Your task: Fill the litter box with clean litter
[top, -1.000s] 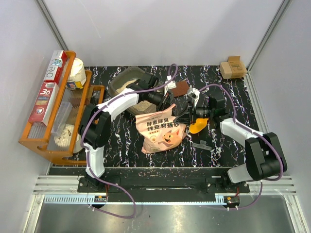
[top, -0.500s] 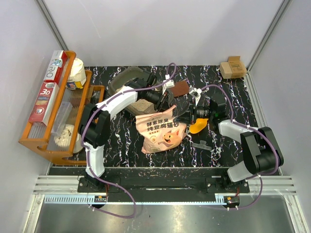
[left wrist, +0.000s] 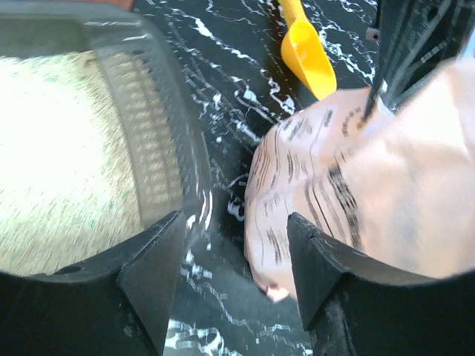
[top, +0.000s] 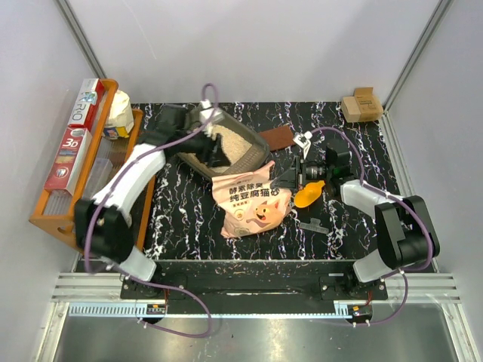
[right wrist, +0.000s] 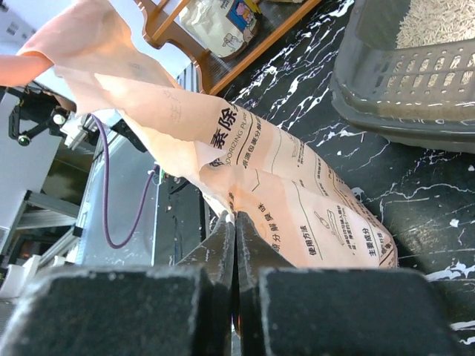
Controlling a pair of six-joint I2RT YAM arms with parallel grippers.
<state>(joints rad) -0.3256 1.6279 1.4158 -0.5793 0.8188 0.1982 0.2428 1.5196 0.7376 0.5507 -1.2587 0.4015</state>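
Litter box lay on the black marbled counter toward its far side, set at an angle to the counter's edges. Clean litter filled its floor as a pale tan mass. From the left wrist, the box's slotted grey wall stood beside that litter.

The left gripper hovered over the box's near side. Its fingers were spread apart and released, with nothing between them.

Just beside the box on its near side lay the pink cat-printed bag, its top end almost touching the box's corner. The right gripper sat at the bag's far edge from the box, fingers clenched tight together. In the right wrist view they met right at the edge of the bag; whether a fold of it was pinched between them I could not tell. Past the bag, that view showed the box with litter inside.

A yellow scoop lay beyond the bag from the box. An orange wooden rack stood on the box's other side, well apart from the scoop.
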